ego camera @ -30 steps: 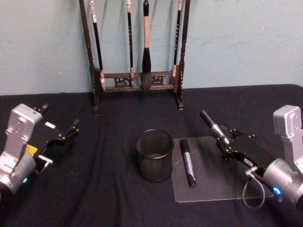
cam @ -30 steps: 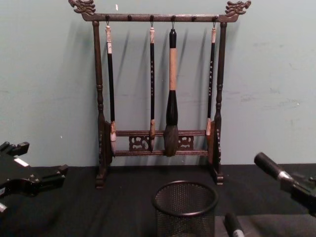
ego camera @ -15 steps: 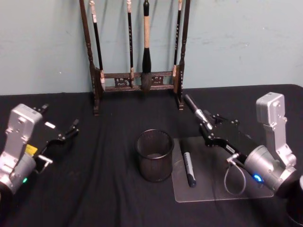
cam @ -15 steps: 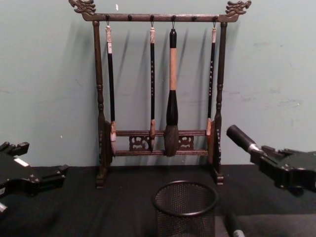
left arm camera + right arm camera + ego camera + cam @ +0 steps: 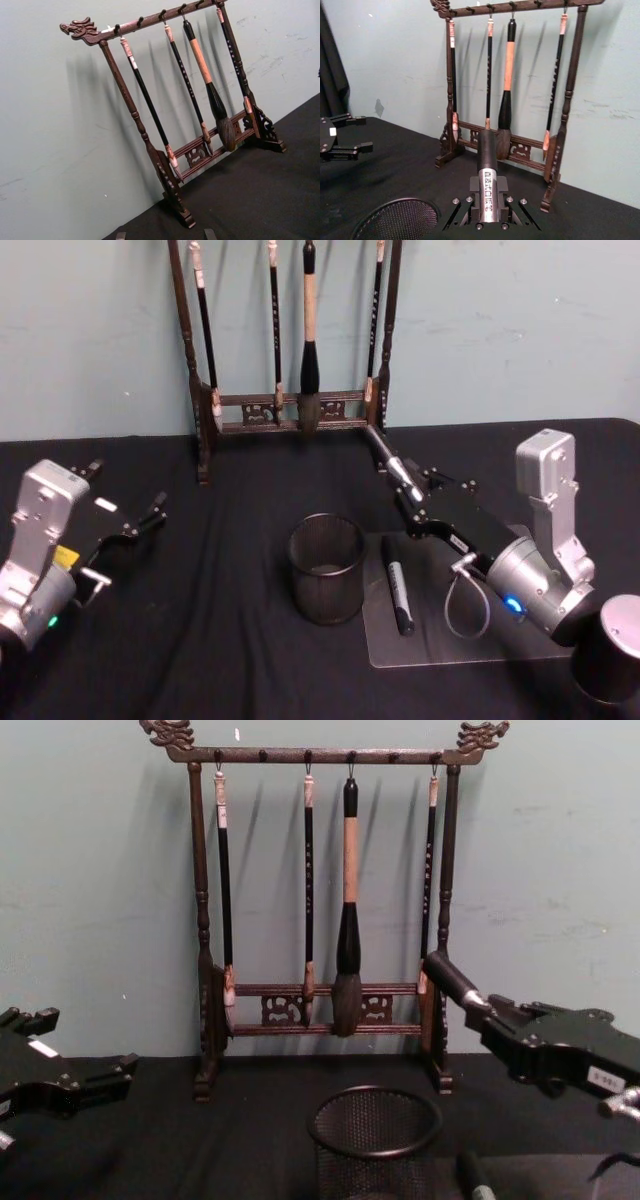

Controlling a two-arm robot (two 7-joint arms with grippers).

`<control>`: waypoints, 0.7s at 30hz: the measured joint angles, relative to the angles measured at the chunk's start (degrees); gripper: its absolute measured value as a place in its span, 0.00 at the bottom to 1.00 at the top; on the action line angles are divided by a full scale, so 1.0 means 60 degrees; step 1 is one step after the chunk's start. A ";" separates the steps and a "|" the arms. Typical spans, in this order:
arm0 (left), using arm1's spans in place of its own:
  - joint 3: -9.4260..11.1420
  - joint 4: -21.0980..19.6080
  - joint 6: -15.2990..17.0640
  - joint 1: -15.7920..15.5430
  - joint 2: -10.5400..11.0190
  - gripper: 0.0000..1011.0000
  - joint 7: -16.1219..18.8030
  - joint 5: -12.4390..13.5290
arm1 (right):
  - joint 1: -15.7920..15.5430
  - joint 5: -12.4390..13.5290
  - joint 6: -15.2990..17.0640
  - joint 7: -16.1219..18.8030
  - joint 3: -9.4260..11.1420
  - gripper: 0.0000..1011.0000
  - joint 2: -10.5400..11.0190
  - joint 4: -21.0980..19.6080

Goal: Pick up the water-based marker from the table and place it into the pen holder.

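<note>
Over the right half of the table [image 5: 220, 640], at 2 o'clock from the pen holder [image 5: 325, 592]: R gripper [image 5: 412, 512], clenched on a marker [image 5: 388, 462] by its pale printed barrel. Dark cap end poking fwd toward 11 o'clock and tilted up. In chest view, lined up w/ the right post of the brush rack [image 5: 290, 412]. Held higher than the holder's rim there, off at its 2 o'clock, not over the mouth.

At table centre: holder upright, black mesh wall, solid rim.

Just beside it at 3 o'clock, not touching: second marker [image 5: 398, 588], lying flat on a clear sheet [image 5: 420, 645], lengthwise approx 12-to-6.

At 12 o'clock behind the holder, against the wall: rack w/ four brushes hanging.

At 9–10 o'clock, well apart from the holder: L gripper [image 5: 127, 486], parked above the black cloth, fingers spread, released.
</note>
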 joint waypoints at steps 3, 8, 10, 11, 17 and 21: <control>0.0001 0.0000 0.0000 -0.0001 0.0000 1.00 0.0000 0.0000 | 0.0094 -0.0072 -0.0187 0.0046 -0.0084 0.19 -0.0103 0.0175; 0.0000 0.0000 0.0000 0.0000 0.0000 1.00 0.0000 0.0000 | 0.0207 -0.0151 -0.0388 0.0135 -0.0236 0.19 -0.0259 0.0358; 0.0000 0.0000 0.0000 0.0000 0.0000 1.00 0.0000 0.0000 | 0.0253 -0.0168 -0.0432 0.0175 -0.0293 0.19 -0.0324 0.0402; 0.0000 0.0000 0.0000 0.0000 0.0000 1.00 0.0000 0.0000 | 0.0268 -0.0168 -0.0440 0.0184 -0.0309 0.19 -0.0344 0.0415; 0.0000 0.0001 0.0000 0.0000 0.0000 1.00 0.0000 0.0000 | 0.0360 -0.0167 -0.0447 0.0231 -0.0422 0.19 -0.0502 0.0454; 0.0000 0.0000 0.0000 -0.0001 0.0000 1.00 0.0000 0.0000 | 0.0394 -0.0159 -0.0417 0.0247 -0.0517 0.19 -0.0583 0.0457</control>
